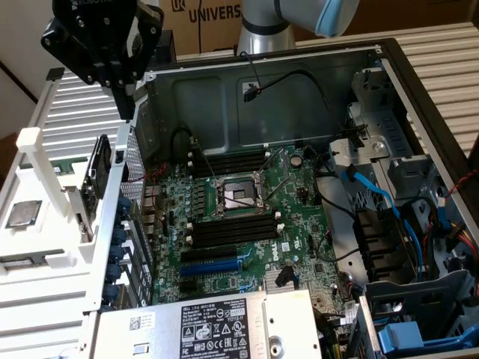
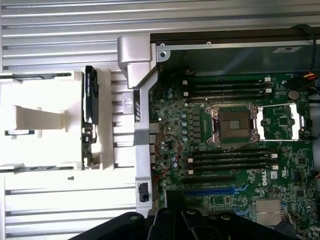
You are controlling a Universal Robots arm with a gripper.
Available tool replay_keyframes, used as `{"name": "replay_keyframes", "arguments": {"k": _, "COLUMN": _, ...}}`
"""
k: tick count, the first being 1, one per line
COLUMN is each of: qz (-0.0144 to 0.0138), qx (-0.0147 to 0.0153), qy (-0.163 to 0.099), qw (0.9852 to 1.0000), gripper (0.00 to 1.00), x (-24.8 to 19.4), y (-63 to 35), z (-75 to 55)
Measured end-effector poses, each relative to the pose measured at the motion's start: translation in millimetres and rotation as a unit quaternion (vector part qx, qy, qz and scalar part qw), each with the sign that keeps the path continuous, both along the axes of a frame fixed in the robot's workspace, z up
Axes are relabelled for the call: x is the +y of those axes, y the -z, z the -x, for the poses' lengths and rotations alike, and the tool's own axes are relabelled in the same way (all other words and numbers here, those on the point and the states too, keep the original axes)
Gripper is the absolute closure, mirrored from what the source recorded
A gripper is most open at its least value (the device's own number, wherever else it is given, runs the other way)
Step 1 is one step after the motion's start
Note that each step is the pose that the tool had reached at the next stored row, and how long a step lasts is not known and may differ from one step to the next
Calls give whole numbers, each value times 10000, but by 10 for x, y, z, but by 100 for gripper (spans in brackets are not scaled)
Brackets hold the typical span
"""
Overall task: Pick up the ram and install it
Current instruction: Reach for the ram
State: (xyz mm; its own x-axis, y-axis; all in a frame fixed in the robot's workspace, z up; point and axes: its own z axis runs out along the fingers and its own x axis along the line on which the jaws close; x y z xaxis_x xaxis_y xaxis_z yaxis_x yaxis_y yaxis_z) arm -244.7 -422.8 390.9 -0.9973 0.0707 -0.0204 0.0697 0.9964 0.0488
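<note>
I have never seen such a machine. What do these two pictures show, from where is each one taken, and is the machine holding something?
This is a robot arm working at an open computer case. One picture comes from a camera standing apart from the arm. The other comes from a camera on the arm's wrist, looking down. The black part at the arm's end is its pincer. It is closed, and I see nothing in it. Inside the case lies the green main board with long black memory slots. Beside the case, on the exterior view's left, a white rack holds the memory stick, standing on its edge. The pincer hangs high near that side of the case, apart from the stick.
</note>
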Motion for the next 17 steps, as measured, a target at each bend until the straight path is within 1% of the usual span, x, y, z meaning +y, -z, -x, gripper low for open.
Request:
{"name": "replay_keyframes", "arguments": {"k": 2, "qz": 0, "qx": 0, "qy": 0, "qw": 10000, "gripper": 90, "x": 0, "y": 3, "z": 90}}
{"name": "replay_keyframes", "arguments": {"k": 3, "qz": 0, "qx": 0, "qy": -2, "qw": 10000, "gripper": 90, "x": -1, "y": 7, "z": 182}}
{"name": "replay_keyframes", "arguments": {"k": 8, "qz": 2, "qx": 0, "qy": -7, "qw": 10000, "gripper": 90, "x": -2, "y": 14, "z": 409}}
{"name": "replay_keyframes", "arguments": {"k": 9, "qz": 2, "qx": 0, "qy": -11, "qw": 10000, "gripper": 90, "x": -3, "y": 18, "z": 499}}
{"name": "replay_keyframes", "arguments": {"k": 16, "qz": 2, "qx": 0, "qy": -29, "qw": 10000, "gripper": 90, "x": -6, "y": 34, "z": 820}}
{"name": "replay_keyframes", "arguments": {"k": 17, "qz": 3, "qx": 0, "qy": -34, "qw": 10000, "gripper": 90, "x": -8, "y": 38, "z": 908}}
